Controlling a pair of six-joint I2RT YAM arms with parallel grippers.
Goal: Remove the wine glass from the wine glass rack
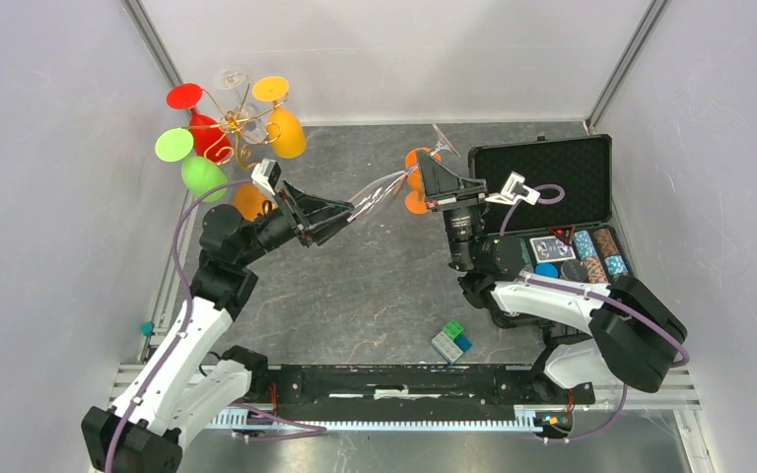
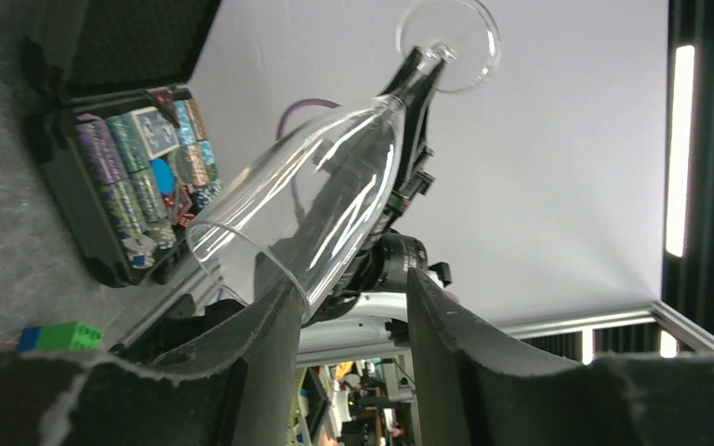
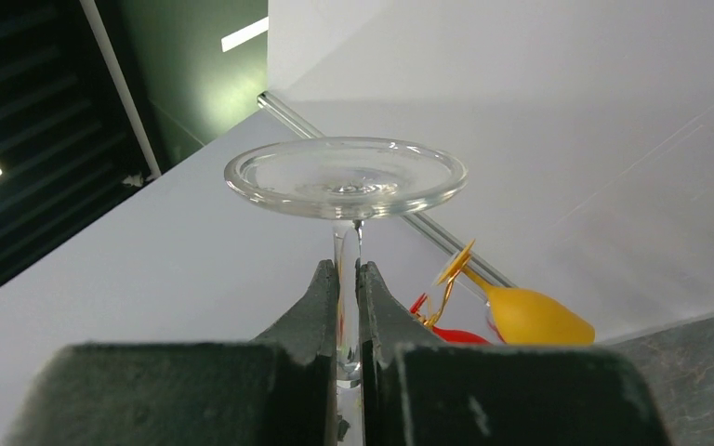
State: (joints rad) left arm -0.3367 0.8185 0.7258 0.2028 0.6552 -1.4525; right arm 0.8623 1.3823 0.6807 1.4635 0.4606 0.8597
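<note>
clear wine glass (image 2: pixel 316 186) off wine glass rack (image 1: pixel 232 128) | right gripper (image 3: pixel 347 279) jaws pinching stem to carry | left gripper (image 2: pixel 349 307) jaws spread at bowl, likely steadying

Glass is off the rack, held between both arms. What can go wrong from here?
1. The right jaws pinch only the thin stem of the clear wine glass, which hangs tilted in mid-air. It may pivot or slip.
2. Its bowl sits against one side of the open left jaws. Uncoordinated arm motion could knock or stress the glass.
3. If it drops, it would likely hit the hard table below.
</note>
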